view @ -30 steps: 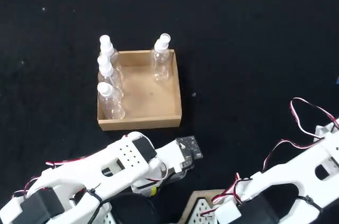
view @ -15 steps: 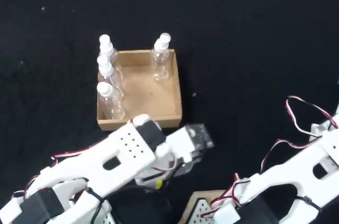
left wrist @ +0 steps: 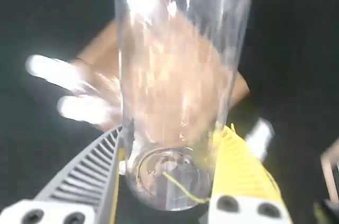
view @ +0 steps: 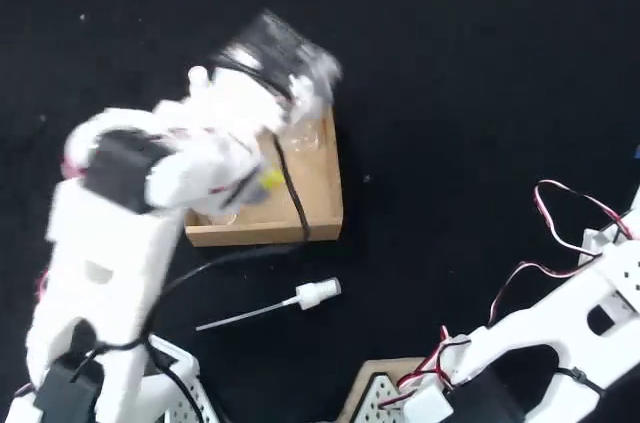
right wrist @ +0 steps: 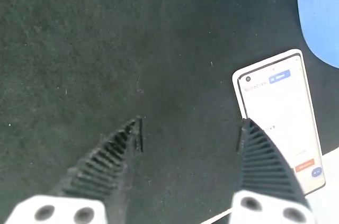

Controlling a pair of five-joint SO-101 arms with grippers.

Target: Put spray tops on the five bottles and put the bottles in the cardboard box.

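My left gripper (left wrist: 172, 131) is shut on a clear bottle (left wrist: 180, 75) that has no spray top on it. In the high view that left gripper (view: 288, 78) hangs blurred over the far side of the cardboard box (view: 312, 213). Inside the box stand bottles with white spray tops (view: 198, 77); the arm hides most of them, and one bottle (view: 308, 128) shows at the far right corner. A loose spray top (view: 318, 292) with a long thin tube lies on the black table in front of the box. My right gripper (right wrist: 192, 123) is open above bare black cloth.
A phone (right wrist: 278, 118) lies beside my right gripper, with a blue object (right wrist: 320, 12) past it. The right arm (view: 560, 333) and its red and white wires sit at the front right. A pale perforated plate (view: 385, 393) lies at the front edge.
The left arm has swung from the table's front edge up over the box with the bottle in its gripper. The loose spray top now shows on the table. The right arm barely moved.
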